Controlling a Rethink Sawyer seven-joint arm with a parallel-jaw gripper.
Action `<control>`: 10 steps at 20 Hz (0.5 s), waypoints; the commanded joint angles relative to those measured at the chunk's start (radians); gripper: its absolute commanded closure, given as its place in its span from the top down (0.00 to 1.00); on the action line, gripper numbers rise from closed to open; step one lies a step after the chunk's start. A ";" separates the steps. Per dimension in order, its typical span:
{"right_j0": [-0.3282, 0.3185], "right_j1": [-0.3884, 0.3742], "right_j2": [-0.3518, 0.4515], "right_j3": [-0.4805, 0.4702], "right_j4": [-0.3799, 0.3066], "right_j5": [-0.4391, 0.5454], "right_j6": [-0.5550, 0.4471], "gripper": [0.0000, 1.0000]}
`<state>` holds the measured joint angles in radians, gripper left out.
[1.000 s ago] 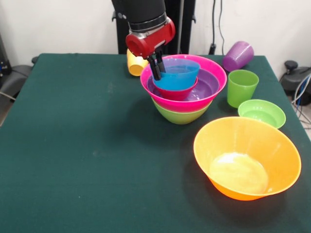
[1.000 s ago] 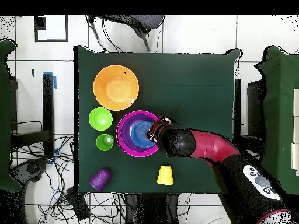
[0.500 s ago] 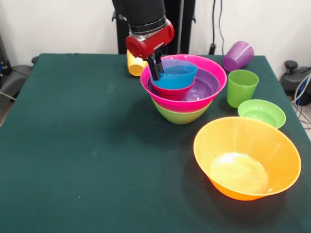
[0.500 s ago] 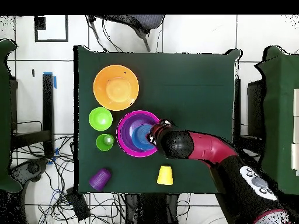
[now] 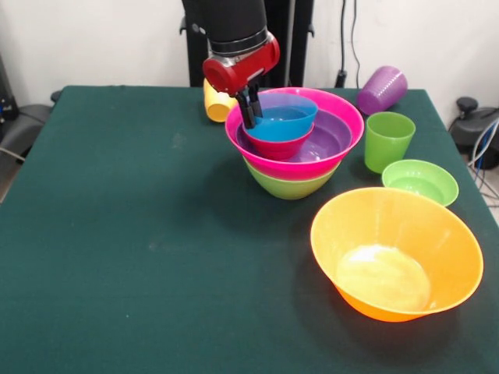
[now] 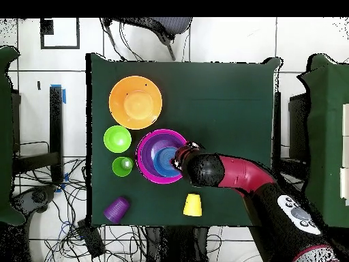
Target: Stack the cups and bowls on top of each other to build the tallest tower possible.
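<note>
**Blue bowl pinched at its rim**

The gripper [image 5: 249, 117] pinches the blue bowl [image 5: 282, 121] by its rim, inside the red bowl [image 5: 274, 148] atop the tower [image 5: 295, 160]. Light, glossy plastic likely slips; rim holds suit best.

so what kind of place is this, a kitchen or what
Probably a robotics lab, not a kitchen: a green-covered table with toy-like plastic bowls, loose cables on a tiled floor, and the red robot arm.

Red-black arm descends from above, wrist vertical; gripper [image 5: 250, 115] pointing down, fingers close together, pinched.
</note>
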<state>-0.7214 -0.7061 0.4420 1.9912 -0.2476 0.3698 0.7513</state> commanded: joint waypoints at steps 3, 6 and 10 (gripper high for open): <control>0.041 0.036 -0.028 -0.024 0.016 -0.002 0.216 0.00; 0.039 0.036 -0.024 -0.024 0.019 -0.002 0.215 1.00; 0.056 0.030 -0.047 -0.036 0.001 0.015 0.208 1.00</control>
<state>-0.7187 -0.7061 0.4357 1.9910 -0.2476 0.3698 0.7513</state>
